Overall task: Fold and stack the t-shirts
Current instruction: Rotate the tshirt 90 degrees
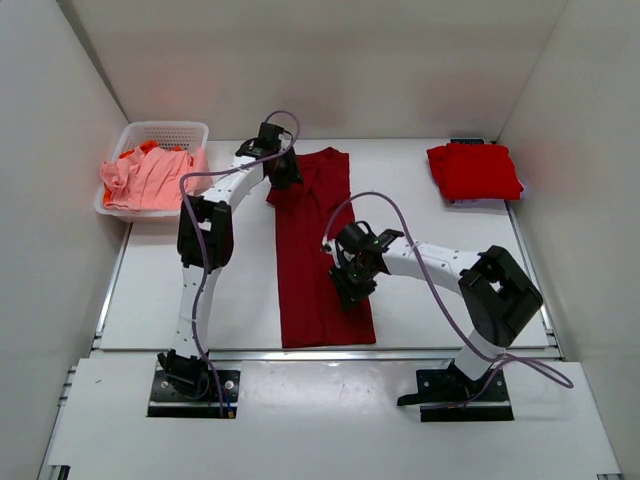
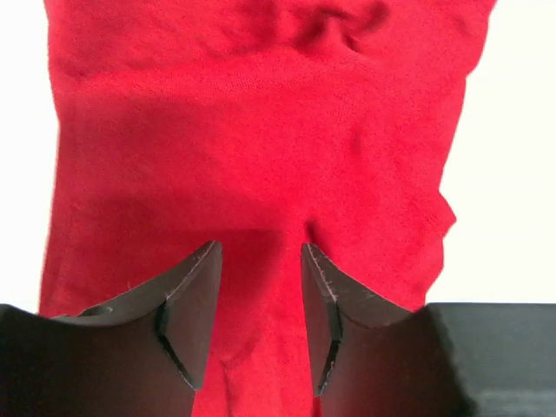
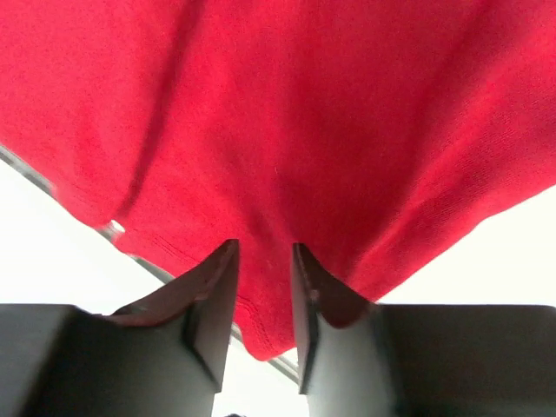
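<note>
A dark maroon t-shirt (image 1: 318,250) lies as a long narrow strip down the middle of the table. My left gripper (image 1: 281,166) is at its far left corner, and its jaws stand half open above the maroon cloth (image 2: 261,156) with nothing pinched between them. My right gripper (image 1: 350,284) is on the shirt's right edge near the hem, with its jaws close together on the cloth (image 3: 287,113). A hem corner (image 3: 261,334) shows between them. A folded bright red t-shirt (image 1: 472,170) lies at the far right. Salmon-pink and orange shirts (image 1: 150,175) fill the basket.
A white lattice basket (image 1: 168,130) stands at the far left of the table. A metal rail (image 1: 320,350) runs along the table's near edge, just below the maroon shirt's hem. White walls close in the left, right and back sides.
</note>
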You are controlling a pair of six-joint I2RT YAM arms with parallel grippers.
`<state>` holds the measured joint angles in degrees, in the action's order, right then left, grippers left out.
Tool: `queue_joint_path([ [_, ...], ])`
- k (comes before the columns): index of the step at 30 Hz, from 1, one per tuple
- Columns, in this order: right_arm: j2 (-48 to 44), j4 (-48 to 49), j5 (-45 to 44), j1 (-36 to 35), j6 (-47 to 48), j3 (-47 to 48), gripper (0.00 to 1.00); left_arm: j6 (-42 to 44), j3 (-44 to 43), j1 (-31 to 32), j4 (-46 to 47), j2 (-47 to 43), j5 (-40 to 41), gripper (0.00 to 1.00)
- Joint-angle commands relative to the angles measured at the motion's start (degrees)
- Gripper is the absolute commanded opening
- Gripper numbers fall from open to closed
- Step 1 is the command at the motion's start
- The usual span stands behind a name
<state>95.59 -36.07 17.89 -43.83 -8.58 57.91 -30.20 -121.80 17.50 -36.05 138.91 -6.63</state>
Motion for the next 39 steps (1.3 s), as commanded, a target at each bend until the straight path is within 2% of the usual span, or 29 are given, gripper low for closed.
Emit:
queue_joint_path([
  [1, -3.2, -1.0, -3.8, -0.5, -0.2, 6.2, 0.3, 2.0, 3.1, 0.5, -2.4, -8.6, -5.4, 0.54],
  [3, -6.2, -0.1, -4.0, -0.7, -2.9, 7.7, 0.35, 2.5, 16.2, 0.4, -0.3, -18.2, -6.4, 0.55],
  [4, -6.8, 0.0, -4.4, -1.1, -5.5, 7.7, 0.36, 2.6, 20.1, 0.4, 1.3, -24.0, -6.7, 0.55],
  [5, -8.5, 0.9, -5.6, -0.6, -9.4, 7.0, 0.34, 1.9, 28.5, 0.8, 3.2, -27.0, -6.0, 0.55],
  [9, -12.8, 6.4, -6.4, -2.4, -18.1, 1.6, 0.05, -1.2, 57.2, 2.7, 8.4, -47.6, -2.7, 0.53],
  [11, -13.5, 8.1, -7.1, -6.0, -20.0, 0.7, 0.04, -2.9, 67.0, 4.3, 9.9, -58.2, -1.9, 0.53],
  [13, -12.1, 9.8, -7.8, -8.8, -21.3, 0.4, 0.05, -5.2, 74.7, 5.7, 11.0, -64.4, -2.2, 0.53],
  [16, -8.4, 10.1, -8.9, -13.0, -22.8, 1.4, 0.17, -7.2, 84.0, 9.0, 11.7, -70.5, -2.2, 0.54],
  [18, -5.9, 10.6, -9.8, -15.9, -23.1, 1.9, 0.22, -8.3, 86.9, 10.5, 12.0, -72.7, -2.3, 0.54],
  [22, 0.7, 11.8, -10.1, -19.6, -23.9, 3.9, 0.28, -9.1, 90.7, 8.5, 11.5, -77.3, -1.7, 0.54],
  [28, 6.4, 9.0, -14.3, -20.8, -26.8, 5.5, 0.3, -8.2, 90.3, 7.5, 10.3, -80.5, -1.8, 0.53],
  [30, 7.2, 8.3, -14.6, -21.3, -26.3, 5.6, 0.24, -8.6, 91.0, 7.5, 10.5, -81.1, -2.3, 0.52],
  [32, 7.2, 7.2, -15.2, -21.0, -26.2, 5.9, 0.04, -9.1, 92.1, 7.7, 11.4, -81.0, -2.9, 0.52],
  [33, 6.6, 7.3, -15.0, -21.2, -26.4, 5.3, 0.0, -9.5, 92.6, 7.8, 11.7, -80.9, -3.1, 0.51],
  [39, 0.3, 10.7, -11.5, -20.1, -28.8, 2.0, 0.0, -10.1, 94.6, 10.7, 12.6, -80.9, -2.8, 0.48],
])
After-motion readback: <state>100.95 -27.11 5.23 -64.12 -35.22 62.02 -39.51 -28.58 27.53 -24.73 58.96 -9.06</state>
